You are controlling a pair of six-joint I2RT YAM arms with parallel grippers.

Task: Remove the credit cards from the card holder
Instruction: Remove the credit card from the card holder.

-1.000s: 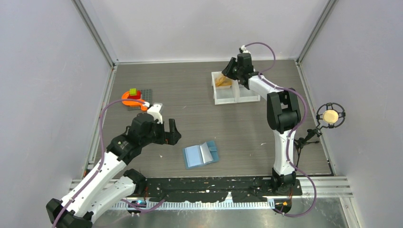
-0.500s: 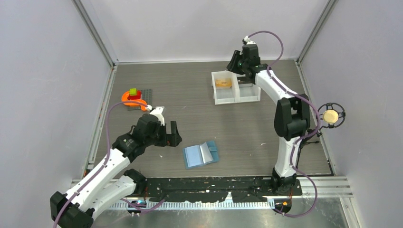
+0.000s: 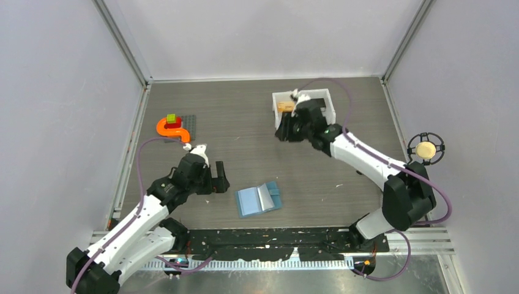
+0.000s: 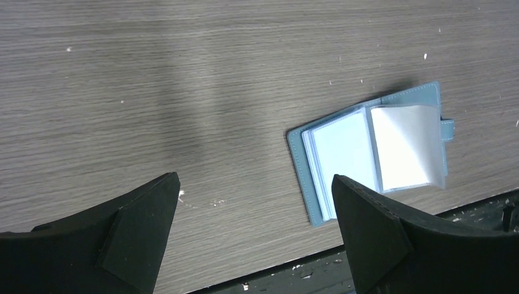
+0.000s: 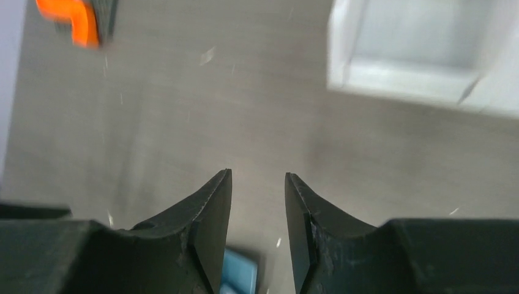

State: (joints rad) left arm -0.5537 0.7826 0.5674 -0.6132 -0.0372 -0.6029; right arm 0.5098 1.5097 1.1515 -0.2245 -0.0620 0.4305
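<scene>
We see the card holder [image 3: 258,199] lying unfolded on the tabletop [image 3: 245,141] near its front edge, its clear inner sleeves facing up and one leaf half raised. Our left pincer [image 3: 215,177] hangs just left of it, jaws spread wide and empty. Our right pincer [image 3: 281,133] hovers by the near left corner of the white tray [image 3: 327,95], jaws parted only narrowly with nothing between them. An orange-yellow card [image 3: 284,106] lies in the tray's left compartment.
</scene>
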